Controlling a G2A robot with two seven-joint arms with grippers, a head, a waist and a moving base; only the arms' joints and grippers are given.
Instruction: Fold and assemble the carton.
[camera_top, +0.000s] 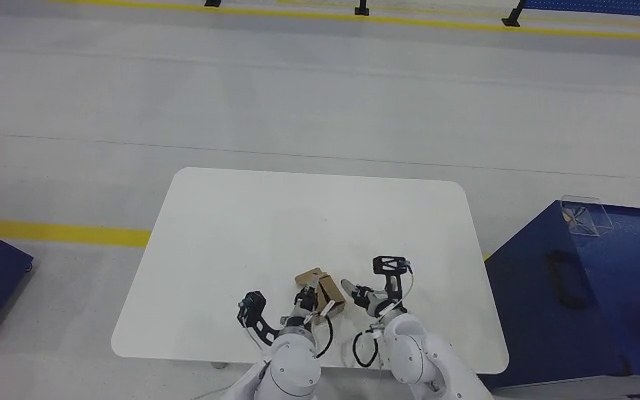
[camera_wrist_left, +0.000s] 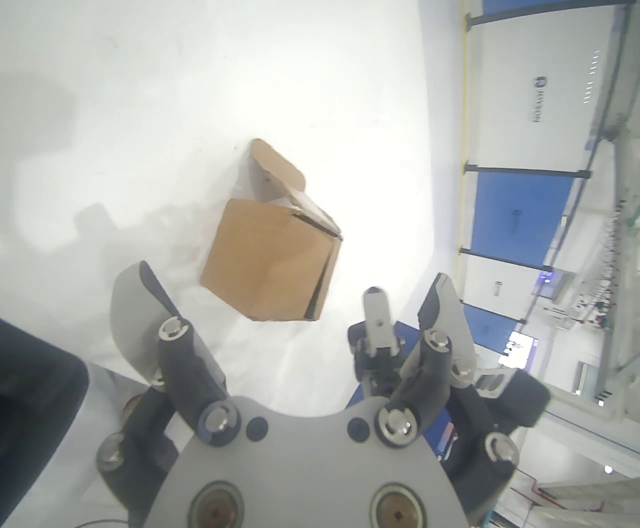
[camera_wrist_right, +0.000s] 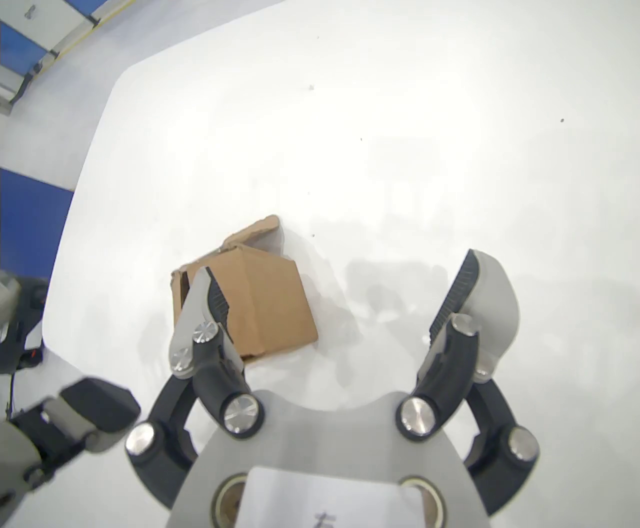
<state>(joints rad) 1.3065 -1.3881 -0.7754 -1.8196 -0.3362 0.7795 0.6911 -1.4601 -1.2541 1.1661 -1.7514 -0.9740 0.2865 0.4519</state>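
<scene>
1. From the top view we see the whole white surface (camera_top: 250, 230). One brown carton (camera_top: 318, 288) lies close to its robot-side edge, roughly midway along that edge.
2. The same view lets us place the carton between the left gripper (camera_top: 303, 301) and the right gripper (camera_top: 351, 290), both just beside it. Whether either touches it, we cannot tell from there.
3. The left wrist view adds detail that the top view lacks. The carton (camera_wrist_left: 270, 265) lies on the surface ahead of the left gripper (camera_wrist_left: 291, 277), whose two fingers (camera_wrist_left: 145, 295) are spread wide with nothing pinched between them.
4. In that view we also see the carton's near end gaping along one side seam, and a rounded tuck flap (camera_wrist_left: 277, 170) standing up at its far end.
5. One finger (camera_wrist_left: 376, 307) of the right gripper shows there too, beyond the left gripper and near the carton's gaping end.
6. The right wrist view shows us another side of the carton (camera_wrist_right: 260, 300): two closed faces meeting at a ridge, with a ragged flap at the far end.
7. There the right gripper (camera_wrist_right: 340, 275) has its fingers (camera_wrist_right: 480, 290) spread wide and holds nothing. One finger overlaps the carton's corner in the picture, but we cannot tell whether they touch.
8. Our count: one carton, one surface, and two grippers with two fingers each.
</scene>
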